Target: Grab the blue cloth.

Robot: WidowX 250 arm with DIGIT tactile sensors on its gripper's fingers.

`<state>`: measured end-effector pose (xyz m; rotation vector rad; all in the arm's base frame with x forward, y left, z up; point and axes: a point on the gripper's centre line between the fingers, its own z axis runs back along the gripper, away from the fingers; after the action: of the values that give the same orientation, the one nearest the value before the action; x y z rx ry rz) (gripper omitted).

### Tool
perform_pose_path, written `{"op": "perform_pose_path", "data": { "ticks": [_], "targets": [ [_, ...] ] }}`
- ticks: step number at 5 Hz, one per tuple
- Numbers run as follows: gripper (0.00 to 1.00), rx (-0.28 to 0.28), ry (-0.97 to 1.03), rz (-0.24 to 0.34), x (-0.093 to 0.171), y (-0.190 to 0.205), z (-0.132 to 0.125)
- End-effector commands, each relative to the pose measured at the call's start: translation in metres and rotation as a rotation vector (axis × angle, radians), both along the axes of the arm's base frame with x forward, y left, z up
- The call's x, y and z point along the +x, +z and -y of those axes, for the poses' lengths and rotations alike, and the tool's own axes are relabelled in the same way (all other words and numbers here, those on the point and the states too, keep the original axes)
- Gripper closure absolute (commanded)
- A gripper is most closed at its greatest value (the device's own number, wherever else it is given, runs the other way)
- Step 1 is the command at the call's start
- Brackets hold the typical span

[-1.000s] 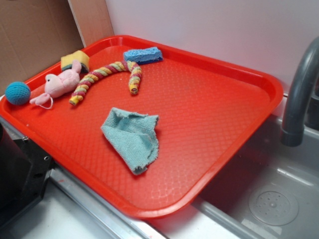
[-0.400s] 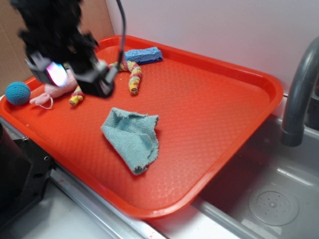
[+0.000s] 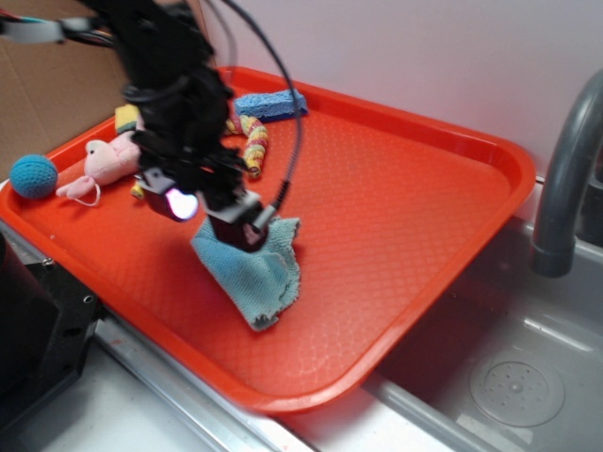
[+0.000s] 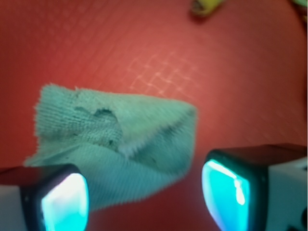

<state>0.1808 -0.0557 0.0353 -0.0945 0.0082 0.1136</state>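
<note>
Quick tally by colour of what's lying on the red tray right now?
Blue: 3, the blue cloth, blue sponge, blue ball
Pink: 1, plush toy
Yellow: 1, sponge, mostly hidden
Multicolour: 1, braided rope
Total: 6

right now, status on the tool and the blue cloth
Tool open, low over the blue cloth, fingers straddling its near edge. Cloth flat on the red tray, not gripped. Nothing in the way.
</note>
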Motion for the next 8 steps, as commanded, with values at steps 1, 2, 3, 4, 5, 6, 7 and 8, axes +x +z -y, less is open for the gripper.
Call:
{"op": "perform_pose_path", "data": {
  "ticks": [1, 2, 3, 4, 5, 6, 7, 8],
  "targets": [
    [1.0, 0.004, -0.114, -0.032, 0.015, -0.004, 0.004],
    [1.0, 0.014, -0.131, -0.03, 0.015, -0.001, 0.003],
    [1.0, 0.007, -0.167, -0.053, 0.018, -0.002, 0.003],
    [1.0, 0.038, -0.214, -0.075, 0.018, 0.005, -0.001],
    [1.0, 0.06, -0.234, -0.034, 0.011, 0.056, -0.012],
    [1.0, 0.06, -0.201, 0.007, -0.017, 0.106, -0.043],
    [1.0, 0.057, -0.188, 0.043, -0.03, 0.155, -0.056],
    [0.05, 0.056, -0.391, 0.018, -0.015, 0.142, -0.055]
  ]
}}
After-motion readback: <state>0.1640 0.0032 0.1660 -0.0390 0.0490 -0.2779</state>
